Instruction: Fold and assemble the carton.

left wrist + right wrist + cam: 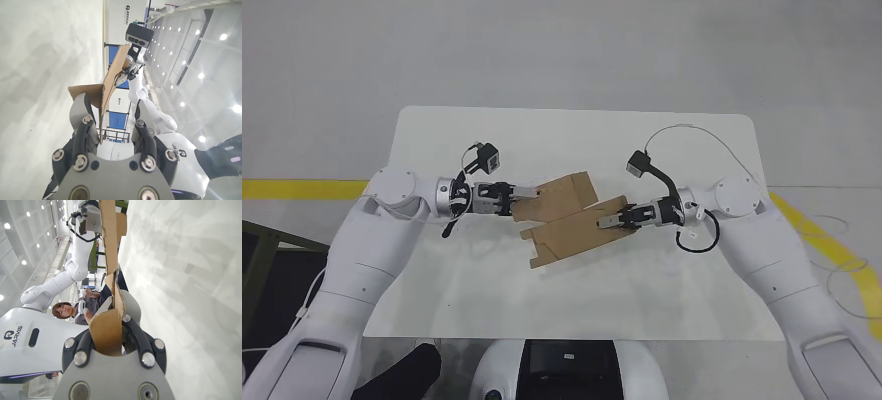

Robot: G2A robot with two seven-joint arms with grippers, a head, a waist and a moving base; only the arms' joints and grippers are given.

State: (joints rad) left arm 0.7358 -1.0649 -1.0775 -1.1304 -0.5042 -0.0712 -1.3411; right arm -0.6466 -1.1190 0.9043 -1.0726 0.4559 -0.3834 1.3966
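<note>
Across the middle of the top view, white table (442,290). Over its centre, flat brown carton (562,215), unfolded, slanting from lower left toward upper right. At the carton's right edge, right gripper (608,220), clenched on the cardboard, flap pinched between the fingers. At the carton's upper-left edge, left gripper (529,192), released, fingers spread wide, thin cardboard edge standing between them, close beside one finger (81,106); contact there unclear.

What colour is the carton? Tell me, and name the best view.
The carton is plain brown cardboard, clearest in the top view.
</note>
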